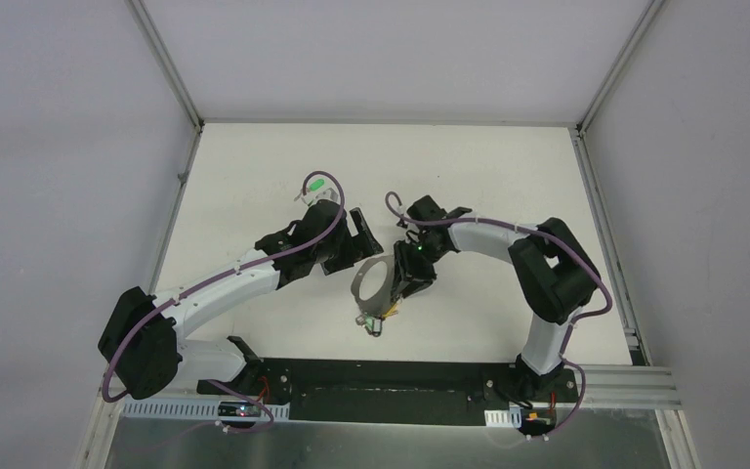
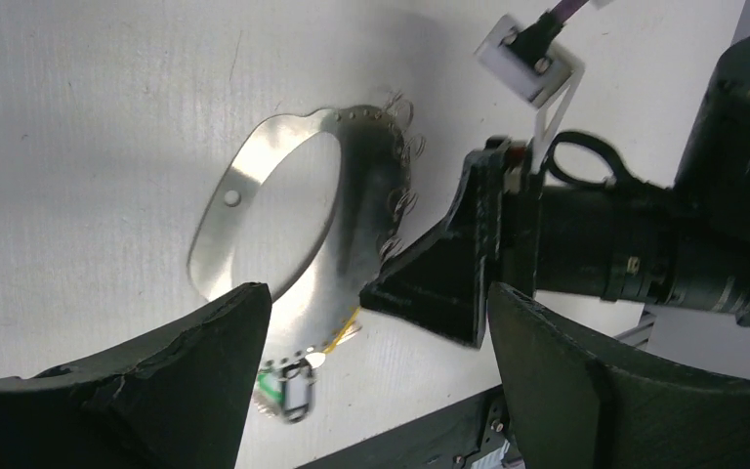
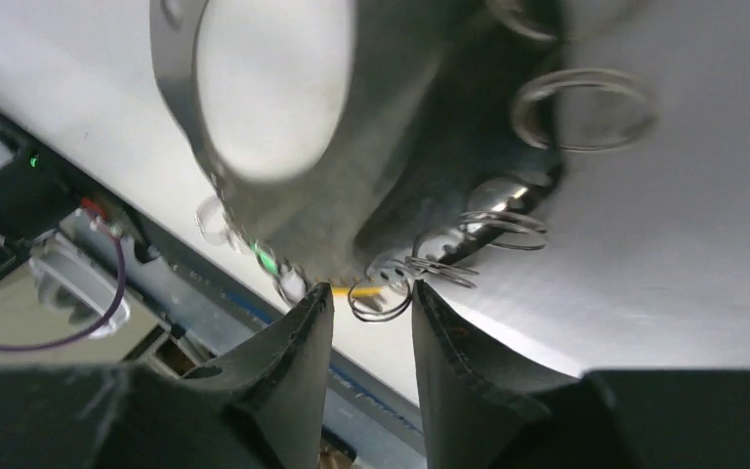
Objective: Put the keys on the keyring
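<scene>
— At the right tool (image 3: 372, 301)?
— Narrow gap, small wire ring (image 3: 381, 300) in it, yellow bit (image 3: 367, 290) just behind. Unclear whether touching.
— Above?
— Broad grey metal keyring (image 3: 391, 147), more rings (image 3: 583, 107) along its edge, over white tabletop (image 3: 684, 274).

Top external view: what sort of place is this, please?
Probably a robot test cell in a lab: plain grey wall panels on metal frame posts enclose a white table, and the left arm and right arm are bolted side by side at its near edge.

Place: I'm looking into a robot lab cell.
Evidence: white bench (image 1: 498, 166), plain grey panels (image 1: 59, 147), aluminium frame rails (image 1: 165, 63).
</scene>
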